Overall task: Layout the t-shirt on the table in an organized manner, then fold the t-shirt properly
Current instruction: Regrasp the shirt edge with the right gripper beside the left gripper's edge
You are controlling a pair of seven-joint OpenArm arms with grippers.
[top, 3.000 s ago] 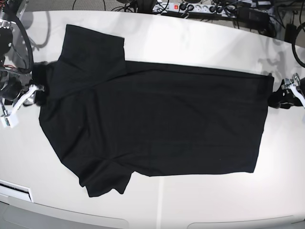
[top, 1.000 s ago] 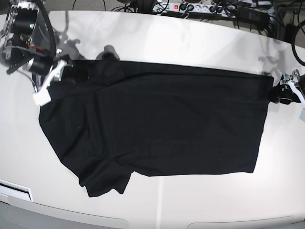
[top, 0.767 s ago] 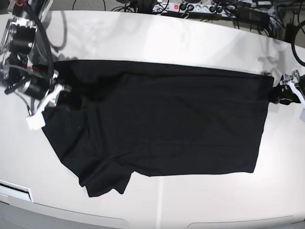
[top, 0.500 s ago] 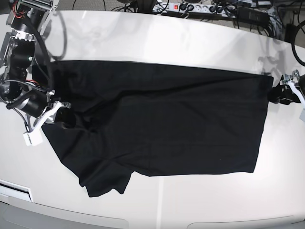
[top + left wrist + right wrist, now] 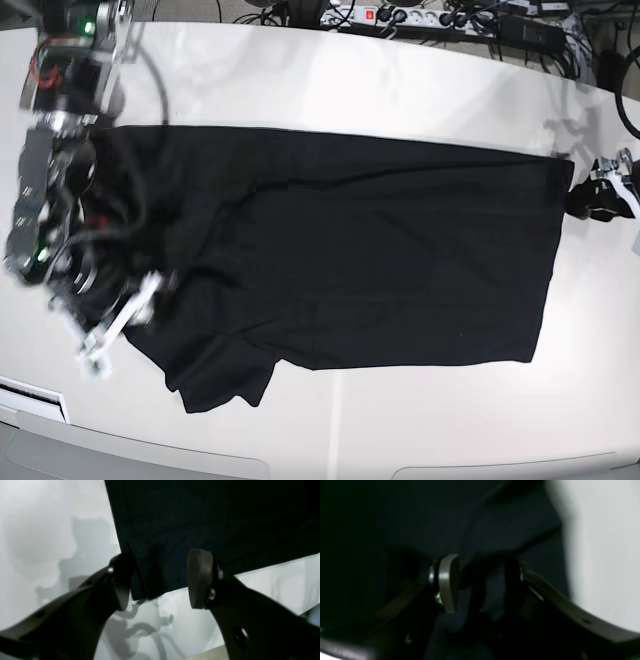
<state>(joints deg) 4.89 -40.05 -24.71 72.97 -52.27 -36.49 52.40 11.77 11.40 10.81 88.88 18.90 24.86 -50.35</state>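
Observation:
The black t-shirt (image 5: 350,250) lies spread on the white table (image 5: 350,80), its upper edge straight and one sleeve bunched at the lower left. My right gripper (image 5: 140,297) sits over the shirt's left edge. In the right wrist view its fingers (image 5: 447,585) stand apart, open, with a dark fold of t-shirt (image 5: 445,517) lying between them. My left gripper (image 5: 580,198) rests at the shirt's upper right corner. The left wrist view shows this gripper (image 5: 161,580) open, the corner of the t-shirt (image 5: 212,517) lying loose between the pads.
A power strip and tangled cables (image 5: 400,18) run along the table's far edge. A white slotted part (image 5: 35,400) sits at the front left rim. The table's curved front edge (image 5: 330,465) is close below the shirt.
My right arm has swept down the shirt's left side toward the front, carrying the upper sleeve with it, and its jaws have parted. The left arm has stayed put.

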